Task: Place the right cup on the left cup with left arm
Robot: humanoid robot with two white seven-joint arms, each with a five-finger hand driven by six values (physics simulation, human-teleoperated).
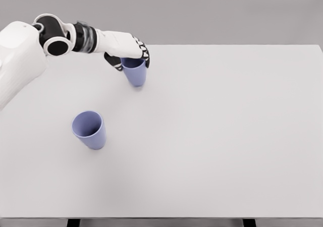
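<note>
You've got a big plain white tabletop [217,136] filling most of the head view. Your white left arm [30,45] reaches in from the upper left, and its left hand [130,53] is wrapped around the rim of the right blue-lavender plastic cup [135,74], fingers [145,55] curled over the top edge, so it's grasping that one. Can't tell if that cup is lifted or touching the surface. The left blue-lavender plastic cup [90,129] sits upright on its own, nearer you and well apart from it.
</note>
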